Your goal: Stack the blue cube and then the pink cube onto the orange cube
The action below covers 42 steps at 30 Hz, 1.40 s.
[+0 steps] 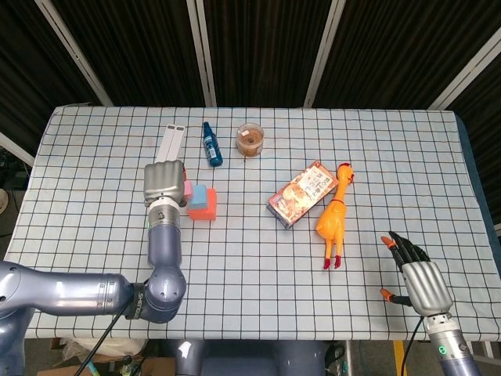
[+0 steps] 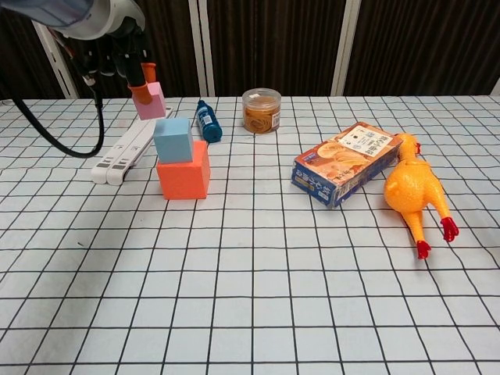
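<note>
The orange cube (image 2: 183,173) stands on the table left of centre, with the blue cube (image 2: 173,139) stacked on top of it. My left hand (image 2: 117,58) holds the pink cube (image 2: 148,101) in the air, just above and to the left of the blue cube, not touching it. From the head view the left hand (image 1: 163,184) covers most of the pink cube (image 1: 188,190), beside the blue cube (image 1: 199,197) and orange cube (image 1: 205,210). My right hand (image 1: 419,279) hovers open near the table's front right edge, holding nothing.
A white folded stand (image 2: 125,146) lies left of the stack. A blue bottle (image 2: 208,121) lies and a round jar (image 2: 261,110) stands behind it. A snack box (image 2: 347,163) and a rubber chicken (image 2: 415,191) lie to the right.
</note>
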{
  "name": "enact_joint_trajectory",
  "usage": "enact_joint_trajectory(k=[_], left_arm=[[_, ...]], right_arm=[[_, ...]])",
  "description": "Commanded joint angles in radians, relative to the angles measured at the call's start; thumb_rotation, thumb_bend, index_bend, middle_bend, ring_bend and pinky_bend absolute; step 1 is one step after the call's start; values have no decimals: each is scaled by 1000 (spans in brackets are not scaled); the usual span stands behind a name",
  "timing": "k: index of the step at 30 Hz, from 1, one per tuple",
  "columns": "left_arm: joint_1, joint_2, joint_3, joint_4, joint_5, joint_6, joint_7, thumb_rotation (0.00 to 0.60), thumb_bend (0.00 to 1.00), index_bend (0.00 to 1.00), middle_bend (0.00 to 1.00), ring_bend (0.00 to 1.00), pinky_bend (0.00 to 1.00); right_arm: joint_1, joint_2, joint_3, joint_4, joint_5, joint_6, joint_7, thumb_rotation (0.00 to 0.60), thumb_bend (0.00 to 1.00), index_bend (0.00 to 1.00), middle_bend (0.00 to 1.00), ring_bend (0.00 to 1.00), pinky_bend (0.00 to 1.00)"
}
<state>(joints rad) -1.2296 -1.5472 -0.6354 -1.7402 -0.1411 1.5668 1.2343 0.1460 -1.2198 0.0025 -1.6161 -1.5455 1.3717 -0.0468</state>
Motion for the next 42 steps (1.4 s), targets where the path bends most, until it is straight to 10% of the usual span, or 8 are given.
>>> enact_joint_trajectory(k=[1,42], left_arm=[[3,-7,11,15,5,-16,-5,600,357,449,1000,785,777],[-25,-61,37,83,28,-52,-12,600,359,384,1000,785,777]], right_arm=[[0,-1,0,0,1,-1,-2,600,161,119,74,128,200],[0,3,1,-1,2,3,4,600,160,119,74,128,200]])
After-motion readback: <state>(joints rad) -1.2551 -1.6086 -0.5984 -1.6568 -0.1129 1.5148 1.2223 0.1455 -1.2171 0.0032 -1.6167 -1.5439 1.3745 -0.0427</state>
